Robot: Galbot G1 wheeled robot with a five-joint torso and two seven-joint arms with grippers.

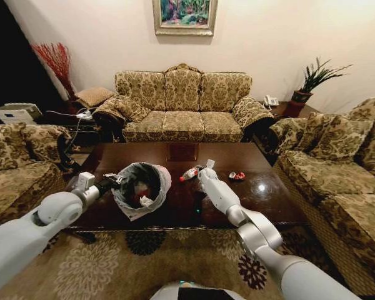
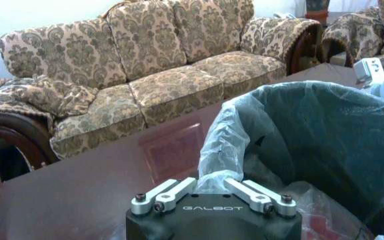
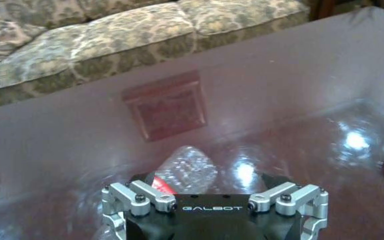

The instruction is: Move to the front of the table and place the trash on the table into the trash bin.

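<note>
The trash bin [image 1: 142, 187], dark with a thin pale liner, stands on the near left part of the glossy dark table [image 1: 175, 153]. My left gripper [image 1: 115, 182] is shut on the liner's rim [image 2: 216, 172]. In the bin lie a white paper wad [image 1: 145, 201] and something red. A clear red-labelled bottle [image 1: 189, 173] lies on the table just right of the bin. My right gripper [image 1: 203, 170] hangs over it, open, with the bottle [image 3: 186, 170] lying partly under one of its spread fingers [image 3: 138, 196]. A red and silver-white wrapper [image 1: 237, 176] lies farther right on the table.
Patterned sofas stand behind the table [image 1: 182, 103], to its left [image 1: 19, 162] and to its right [image 1: 337, 169]. A patterned rug [image 1: 150, 262] covers the floor between me and the table's near edge. A potted plant [image 1: 309, 84] stands at the back right.
</note>
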